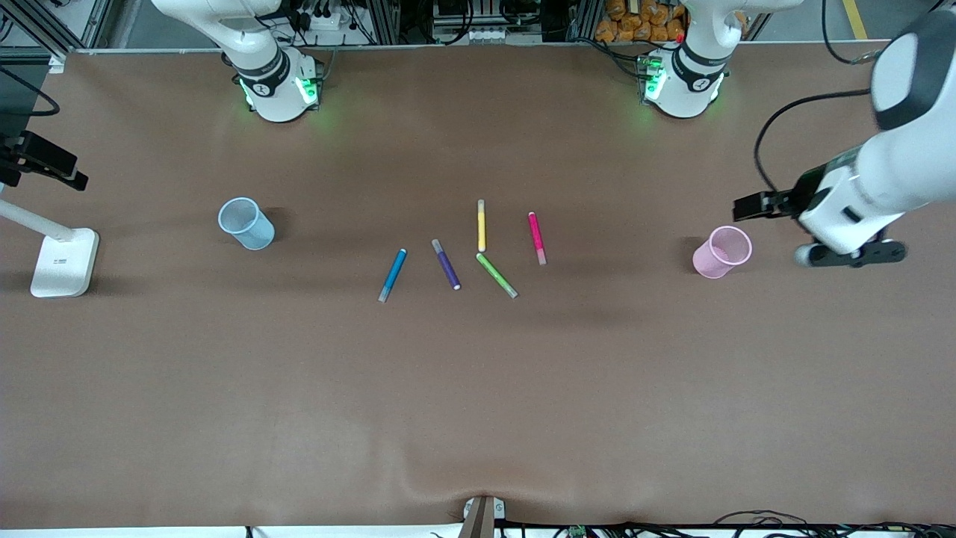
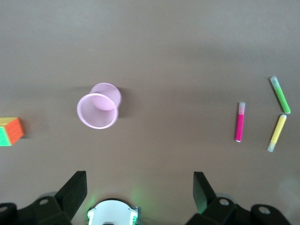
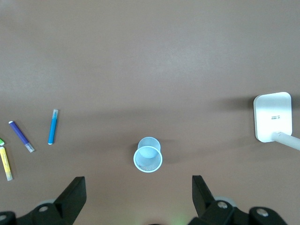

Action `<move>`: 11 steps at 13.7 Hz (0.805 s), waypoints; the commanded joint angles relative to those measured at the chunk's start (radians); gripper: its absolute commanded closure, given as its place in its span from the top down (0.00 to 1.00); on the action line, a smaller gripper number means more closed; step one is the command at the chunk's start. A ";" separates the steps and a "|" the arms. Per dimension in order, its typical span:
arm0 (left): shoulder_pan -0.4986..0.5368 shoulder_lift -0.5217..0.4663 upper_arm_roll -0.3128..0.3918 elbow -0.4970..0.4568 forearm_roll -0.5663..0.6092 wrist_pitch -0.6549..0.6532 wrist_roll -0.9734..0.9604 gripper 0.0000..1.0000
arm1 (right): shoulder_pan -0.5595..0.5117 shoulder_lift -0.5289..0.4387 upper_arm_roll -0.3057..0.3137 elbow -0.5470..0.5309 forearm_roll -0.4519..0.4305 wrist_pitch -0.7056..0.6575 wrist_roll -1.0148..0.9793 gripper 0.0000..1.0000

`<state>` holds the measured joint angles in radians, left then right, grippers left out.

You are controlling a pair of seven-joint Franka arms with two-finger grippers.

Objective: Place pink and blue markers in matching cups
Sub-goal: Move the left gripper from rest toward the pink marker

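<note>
The pink marker point(image 1: 537, 237) and the blue marker point(image 1: 393, 275) lie flat in the middle of the table among other pens. The pale pink cup point(image 1: 721, 252) stands upright toward the left arm's end, the pale blue cup point(image 1: 246, 223) toward the right arm's end. My left gripper point(image 1: 851, 255) is open and empty, high over the table beside the pink cup point(image 2: 98, 111); its view also shows the pink marker point(image 2: 240, 122). My right gripper point(image 3: 139, 194) is open and empty, high above the blue cup point(image 3: 148, 155) and blue marker point(image 3: 53, 126); its fingers show at the left edge of the front view.
A purple pen point(image 1: 446, 264), a yellow pen point(image 1: 482, 225) and a green pen point(image 1: 497, 275) lie between the two markers. A white lamp base point(image 1: 65, 261) stands at the right arm's end. A colourful cube point(image 2: 10, 131) sits near the pink cup.
</note>
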<state>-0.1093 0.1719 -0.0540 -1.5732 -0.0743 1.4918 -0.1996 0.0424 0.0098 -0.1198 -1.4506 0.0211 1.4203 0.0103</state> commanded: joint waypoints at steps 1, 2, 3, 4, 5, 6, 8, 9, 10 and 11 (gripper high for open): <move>-0.048 0.076 -0.007 0.019 -0.009 -0.015 -0.020 1.00 | -0.013 0.012 0.008 0.023 -0.001 -0.011 0.011 1.00; -0.065 0.104 -0.009 0.013 -0.007 -0.012 -0.023 1.00 | -0.013 0.013 0.008 0.023 -0.001 -0.011 0.011 1.00; -0.085 0.122 -0.007 0.009 -0.007 0.002 -0.024 1.00 | -0.015 0.015 0.009 0.024 0.000 -0.011 0.010 1.00; -0.104 0.138 -0.007 0.004 -0.006 0.020 -0.027 1.00 | -0.013 0.015 0.008 0.024 -0.001 -0.011 0.011 1.00; -0.111 0.147 -0.009 -0.005 -0.006 0.040 -0.038 1.00 | -0.013 0.015 0.008 0.024 -0.001 -0.011 0.011 1.00; -0.119 0.155 -0.009 -0.022 -0.007 0.068 -0.059 1.00 | -0.013 0.015 0.009 0.024 -0.001 -0.011 0.011 1.00; -0.160 0.179 -0.009 -0.036 -0.009 0.096 -0.127 1.00 | -0.013 0.015 0.008 0.024 -0.001 -0.011 0.010 1.00; -0.182 0.195 -0.009 -0.031 -0.007 0.097 -0.153 1.00 | -0.013 0.015 0.008 0.024 -0.001 -0.011 0.010 1.00; -0.196 0.210 -0.009 -0.028 -0.007 0.105 -0.170 1.00 | -0.013 0.015 0.008 0.024 -0.001 -0.011 0.010 1.00; -0.213 0.222 -0.009 -0.027 -0.010 0.120 -0.191 1.00 | -0.013 0.015 0.008 0.024 -0.001 -0.011 0.010 1.00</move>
<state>-0.2931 0.3772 -0.0663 -1.6028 -0.0757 1.5896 -0.3492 0.0423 0.0111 -0.1204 -1.4506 0.0211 1.4203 0.0104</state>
